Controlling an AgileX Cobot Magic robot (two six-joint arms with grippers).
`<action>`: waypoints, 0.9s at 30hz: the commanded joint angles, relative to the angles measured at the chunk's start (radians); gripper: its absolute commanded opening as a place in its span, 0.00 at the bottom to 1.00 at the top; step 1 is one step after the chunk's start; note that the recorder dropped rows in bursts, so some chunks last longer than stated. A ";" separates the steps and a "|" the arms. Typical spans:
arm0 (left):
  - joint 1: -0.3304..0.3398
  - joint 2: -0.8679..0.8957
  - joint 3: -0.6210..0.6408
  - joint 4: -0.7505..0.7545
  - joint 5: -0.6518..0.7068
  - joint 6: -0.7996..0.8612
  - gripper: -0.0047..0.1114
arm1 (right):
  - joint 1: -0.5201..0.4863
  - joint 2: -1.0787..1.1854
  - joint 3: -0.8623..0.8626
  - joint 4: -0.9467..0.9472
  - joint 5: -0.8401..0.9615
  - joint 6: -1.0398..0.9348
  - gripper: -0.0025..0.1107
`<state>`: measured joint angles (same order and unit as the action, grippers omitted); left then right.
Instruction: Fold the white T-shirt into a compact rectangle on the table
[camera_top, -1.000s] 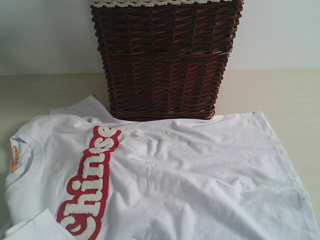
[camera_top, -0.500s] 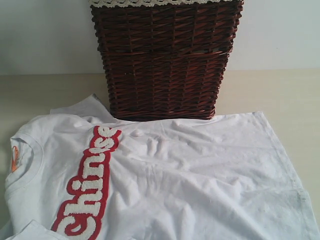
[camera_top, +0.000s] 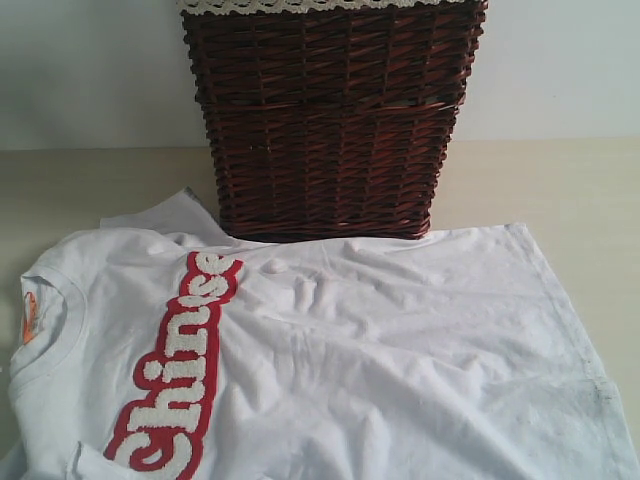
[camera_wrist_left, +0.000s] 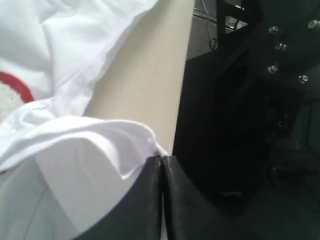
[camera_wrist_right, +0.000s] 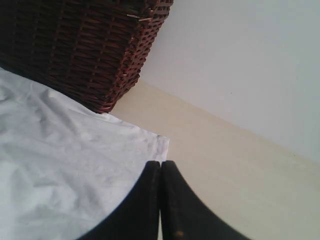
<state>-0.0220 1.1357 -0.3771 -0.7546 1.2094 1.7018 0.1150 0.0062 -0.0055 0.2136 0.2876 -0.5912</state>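
a pale, plain wall stands behind a broad beige table. at the back of the table, against the wall, stands a dark wicker basket with a strip of lace trim along its top edge.

the white t-shirt lies spread on the table in front of the basket, chest up and lightly wrinkled, and its far edge touches the foot of the basket. the round neck points to the left of the exterior view and shows an orange tag inside. the red-edged lettering runs from the lower left up toward the basket. one sleeve pokes out just left of the basket's base. at the lower left corner of that view a small flap of cloth is doubled over onto the shirt.

neither arm shows in the exterior view. in the left wrist view the left gripper has its dark jaws pressed together on a raised fold of the white t-shirt — the cloth bulges up off the table right at the tips, close to the table's edge.

in the right wrist view the right gripper is also fully closed, its tips in the air, well clear of the shirt's hem, which lies flat on the table — no cloth is pinched there.
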 joint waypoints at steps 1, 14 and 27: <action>-0.170 -0.089 0.004 -0.008 0.012 -0.039 0.04 | 0.002 -0.006 0.005 0.005 -0.006 0.002 0.02; -0.344 -0.144 0.004 0.020 0.012 -0.135 0.07 | 0.002 -0.006 0.005 0.005 -0.006 0.002 0.02; -0.344 -0.144 0.004 0.030 0.012 -0.156 0.51 | 0.002 -0.006 0.005 0.005 -0.006 0.002 0.02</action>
<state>-0.3589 0.9985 -0.3771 -0.7260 1.2118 1.5696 0.1150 0.0062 -0.0055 0.2136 0.2876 -0.5912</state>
